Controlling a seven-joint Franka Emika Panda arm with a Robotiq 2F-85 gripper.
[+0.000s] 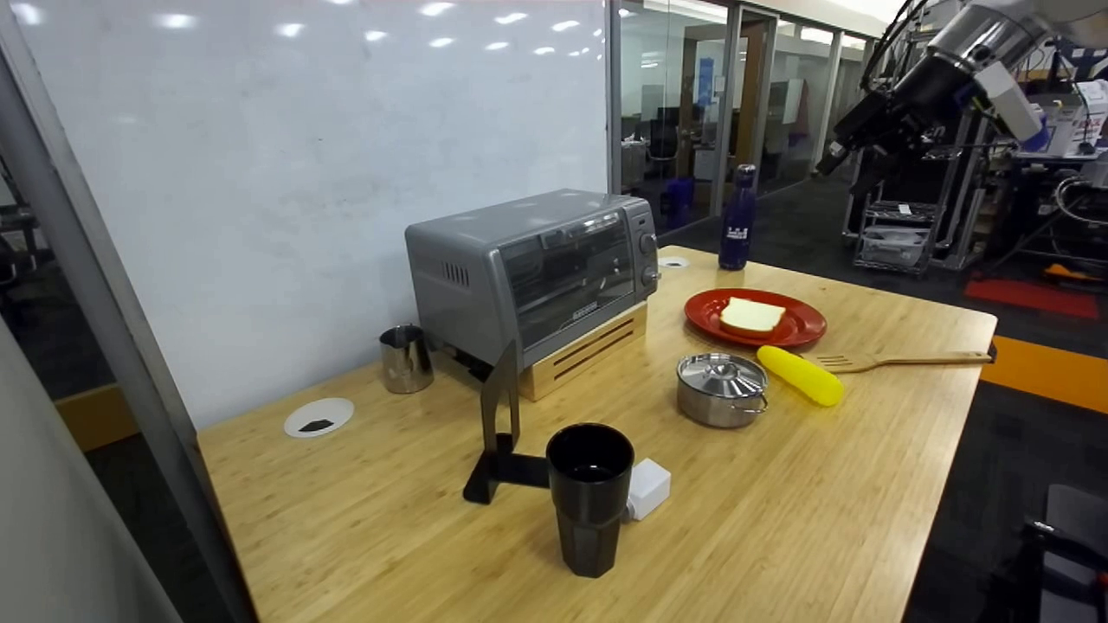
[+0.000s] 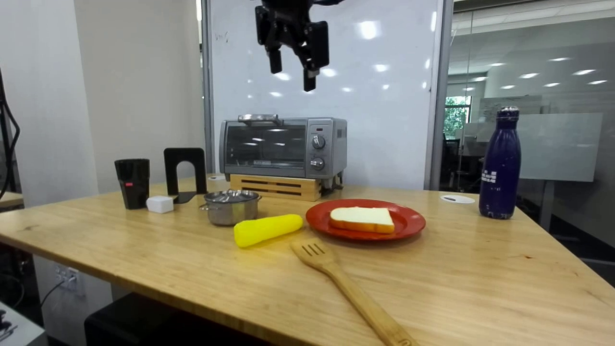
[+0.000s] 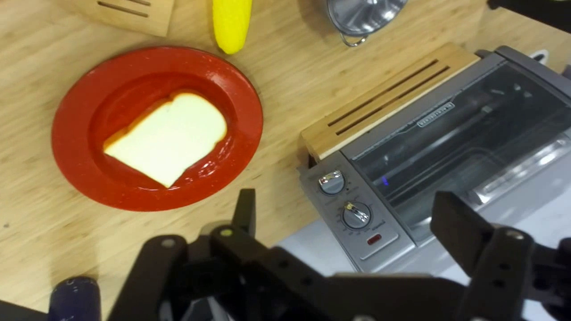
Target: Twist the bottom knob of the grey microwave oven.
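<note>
- Right now the gripper [image 2: 292, 72] hangs high in the air, its two fingers [image 2: 310, 80] spread wide apart, well away from the grey toaster oven [image 2: 283, 146].
- And there sits that oven, up on a slotted wooden stand [image 2: 274, 186] in front of the whiteboard [image 2: 394, 120], its bottom knob [image 2: 317, 164] directly under the upper knob [image 2: 318, 142].
- Out front, a bread slice [image 2: 362, 218] lies on a red plate [image 2: 410, 226], with a slotted wooden spatula [image 2: 355, 293] and a lidded metal pot [image 2: 234, 212] near it.
- A dark blue bottle [image 2: 499, 168] stands upright.
</note>
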